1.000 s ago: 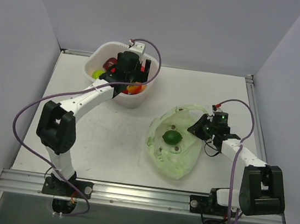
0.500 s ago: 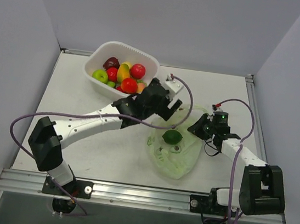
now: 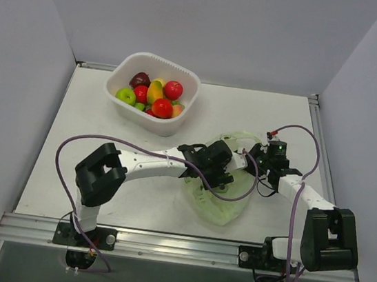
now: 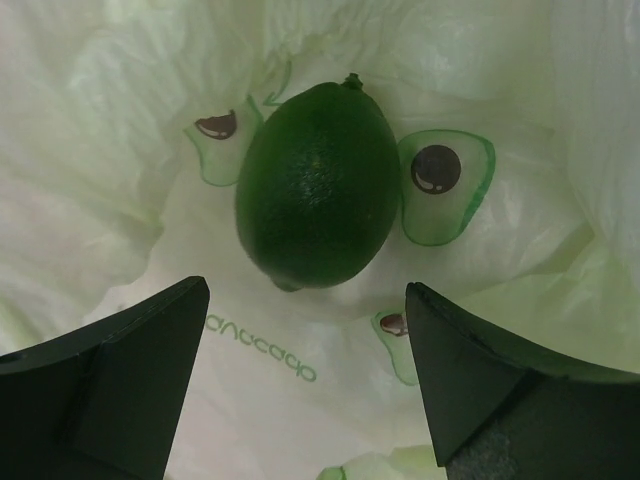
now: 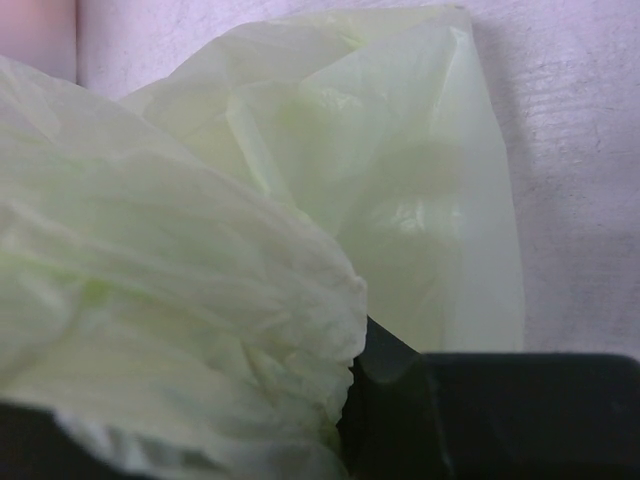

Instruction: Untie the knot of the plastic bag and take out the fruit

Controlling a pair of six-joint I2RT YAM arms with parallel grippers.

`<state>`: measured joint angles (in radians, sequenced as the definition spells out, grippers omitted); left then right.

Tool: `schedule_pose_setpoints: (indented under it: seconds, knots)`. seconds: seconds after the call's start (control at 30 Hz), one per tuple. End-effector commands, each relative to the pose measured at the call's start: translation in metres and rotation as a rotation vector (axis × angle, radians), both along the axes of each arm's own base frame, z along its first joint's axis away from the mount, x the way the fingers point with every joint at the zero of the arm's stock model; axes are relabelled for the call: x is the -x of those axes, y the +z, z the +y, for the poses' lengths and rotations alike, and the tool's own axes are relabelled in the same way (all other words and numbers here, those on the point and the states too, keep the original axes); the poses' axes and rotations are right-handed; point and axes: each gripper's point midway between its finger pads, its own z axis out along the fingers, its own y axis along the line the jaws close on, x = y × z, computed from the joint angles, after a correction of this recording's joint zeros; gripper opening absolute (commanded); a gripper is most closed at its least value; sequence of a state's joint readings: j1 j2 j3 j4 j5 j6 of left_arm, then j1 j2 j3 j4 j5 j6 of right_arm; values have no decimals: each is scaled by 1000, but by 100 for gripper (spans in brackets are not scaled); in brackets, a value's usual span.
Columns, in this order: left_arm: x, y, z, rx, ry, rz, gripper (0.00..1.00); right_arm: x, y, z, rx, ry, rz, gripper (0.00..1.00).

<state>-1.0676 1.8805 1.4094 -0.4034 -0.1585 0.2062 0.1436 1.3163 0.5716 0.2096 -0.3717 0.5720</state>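
1. Left pincer (image 4: 305,300), spread wide, hovers over the open bag (image 4: 100,150).
2. At its 12 o'clock lies the lime (image 4: 318,185): firm, glossy, probably light; grip across its middle.
3. Right pincer (image 3: 252,158) pinches flimsy bag rim at 3 o'clock.

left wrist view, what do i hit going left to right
one dark finger → green fruit → other dark finger, all over the plastic bag; the avocado prints overlap these, so left out
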Motion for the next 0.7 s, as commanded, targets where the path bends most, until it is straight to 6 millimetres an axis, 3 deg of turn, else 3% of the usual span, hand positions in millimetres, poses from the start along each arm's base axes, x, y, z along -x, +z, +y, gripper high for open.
schedule_pose_setpoints:
  seconds: [0.0, 0.03, 0.27, 0.3, 0.37, 0.5, 0.53, 0.67]
  knots:
    - [-3, 6, -21, 3, -77, -19, 91, -4, 11, 0, 5, 10, -43, 13]
    - [-3, -5, -22, -19, -83, -12, 91, -4, 10, 0, 3, 11, -41, 13]
    - [-6, -24, -38, -11, -101, 2, 88, -4, 11, 0, 5, 12, -44, 13]
    - [-6, -24, -40, -2, -102, 5, 85, -4, 10, 0, 7, 12, -43, 13]
    - [-3, -23, -41, 22, -99, 17, 70, -4, 10, 0, 7, 11, -41, 13]
    - [9, -8, -43, 69, -96, 58, 43, -4, 10, 0, 7, 11, -41, 13]
    - [13, 5, -44, 104, -95, 62, 37, -4, 10, 0, 7, 11, -41, 13]
    - [20, 40, -39, 184, -83, 55, 29, -4, 9, -1, 8, 9, -38, 13]
